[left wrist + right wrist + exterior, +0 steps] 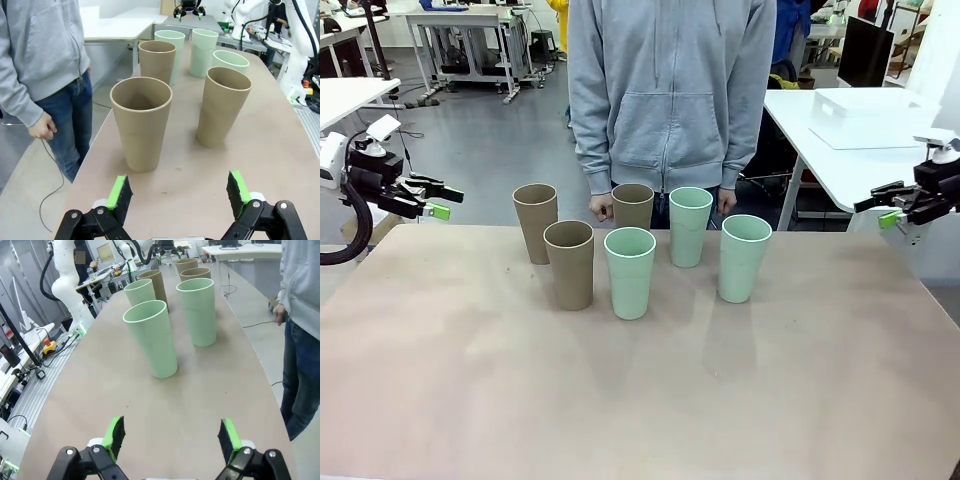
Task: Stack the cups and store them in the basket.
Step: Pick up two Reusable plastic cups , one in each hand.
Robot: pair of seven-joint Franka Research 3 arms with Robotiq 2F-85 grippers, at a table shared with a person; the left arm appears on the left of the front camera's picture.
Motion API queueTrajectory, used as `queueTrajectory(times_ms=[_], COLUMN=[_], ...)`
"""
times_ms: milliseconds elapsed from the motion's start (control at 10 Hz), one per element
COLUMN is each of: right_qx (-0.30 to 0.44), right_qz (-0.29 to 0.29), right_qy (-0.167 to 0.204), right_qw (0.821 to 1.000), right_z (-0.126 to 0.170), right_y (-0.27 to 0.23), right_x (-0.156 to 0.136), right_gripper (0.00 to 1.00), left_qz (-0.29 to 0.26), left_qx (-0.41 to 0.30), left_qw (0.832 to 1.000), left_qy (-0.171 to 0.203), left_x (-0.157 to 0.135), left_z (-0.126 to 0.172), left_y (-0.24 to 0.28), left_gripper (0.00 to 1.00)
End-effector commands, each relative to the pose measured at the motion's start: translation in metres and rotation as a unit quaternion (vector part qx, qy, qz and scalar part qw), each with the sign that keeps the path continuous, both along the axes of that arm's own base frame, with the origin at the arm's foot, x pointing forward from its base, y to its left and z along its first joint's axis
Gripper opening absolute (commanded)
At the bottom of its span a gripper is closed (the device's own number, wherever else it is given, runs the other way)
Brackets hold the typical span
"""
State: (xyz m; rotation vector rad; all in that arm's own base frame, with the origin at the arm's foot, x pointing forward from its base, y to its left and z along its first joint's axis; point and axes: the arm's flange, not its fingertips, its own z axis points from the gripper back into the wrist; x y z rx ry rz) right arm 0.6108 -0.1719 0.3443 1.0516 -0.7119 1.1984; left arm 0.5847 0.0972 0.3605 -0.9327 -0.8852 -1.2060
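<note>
The left gripper hangs released beside the beige table's left edge. Mid-table stand three tan-brown matte tapered tumblers on the left and three mint-green tumblers on the right, all upright. The right gripper hangs released at the right edge.

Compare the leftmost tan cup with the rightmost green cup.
The leftmost tan cup is tan-brown; the rightmost green cup is pale mint. The tan cup stands nearer the open left gripper, the green cup nearer the open right gripper. The tan cup stands farther back. Both stand upright and unstacked.
</note>
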Motion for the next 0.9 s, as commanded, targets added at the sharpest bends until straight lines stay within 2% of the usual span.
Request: queueTrajectory(times_ms=[0, 100, 300, 600, 700, 800], right_qx=[-0.006, 0.0, 0.037, 0.095, 0.116, 0.118], right_qz=[-0.005, 0.0, -0.009, -0.032, -0.045, -0.068], right_qy=[-0.001, 0.0, -0.027, -0.059, -0.062, -0.082], right_qw=[1.0, 1.0, 0.999, 0.993, 0.99, 0.987], right_z=[0.0, 0.0, -0.044, -0.081, -0.087, -0.085], right_y=[0.007, 0.0, 0.054, 0.1, 0.116, 0.132], right_x=[-0.003, 0.0, -0.04, -0.087, -0.099, -0.113], right_gripper=[1.0, 1.0, 1.0, 1.0, 1.0, 1.0], left_qz=[0.0, 0.048, 0.067, 0.071, 0.07, 0.069], left_qx=[-0.001, -0.019, -0.058, -0.107, -0.119, -0.125], left_qw=[1.0, 0.998, 0.996, 0.99, 0.989, 0.988], left_qy=[0.001, -0.021, -0.032, -0.057, -0.059, -0.058], left_x=[0.0, 0.004, -0.005, -0.01, -0.012, -0.015], left_z=[-0.001, 0.006, -0.027, -0.054, -0.064, -0.076], left_y=[0.0, 0.007, -0.015, -0.044, -0.052, -0.06], left_gripper=[1.0, 1.0, 1.0, 1.0, 1.0, 1.0])
